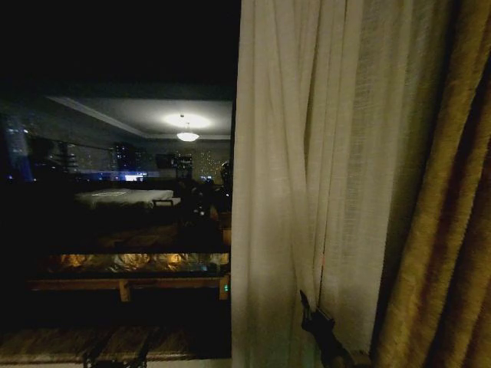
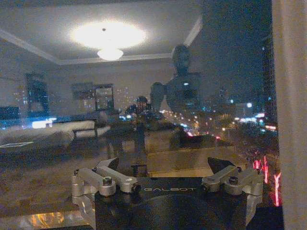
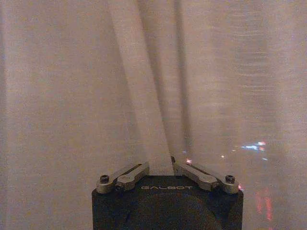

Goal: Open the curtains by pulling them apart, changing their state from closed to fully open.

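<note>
One sheer off-white curtain panel point(image 1: 322, 169) hangs in pleats right of the middle of the head view, its left edge against the dark window glass point(image 1: 115, 192). Low on that panel, my right gripper point(image 1: 308, 307) pinches a vertical fold. In the right wrist view the right gripper point(image 3: 161, 165) is shut on a pleat of the curtain point(image 3: 144, 96), which covers the whole background. My left gripper point(image 2: 163, 165) faces the bare glass, open with nothing between its fingers. A strip of curtain point(image 2: 290, 120) runs along one edge of that view.
A heavier golden-brown drape point(image 1: 445, 230) hangs right of the sheer panel. The glass point(image 2: 120, 96) mirrors a lit ceiling lamp, a bed and the robot itself. A stone sill point(image 1: 92, 343) and a low rail point(image 1: 123, 284) run below the window.
</note>
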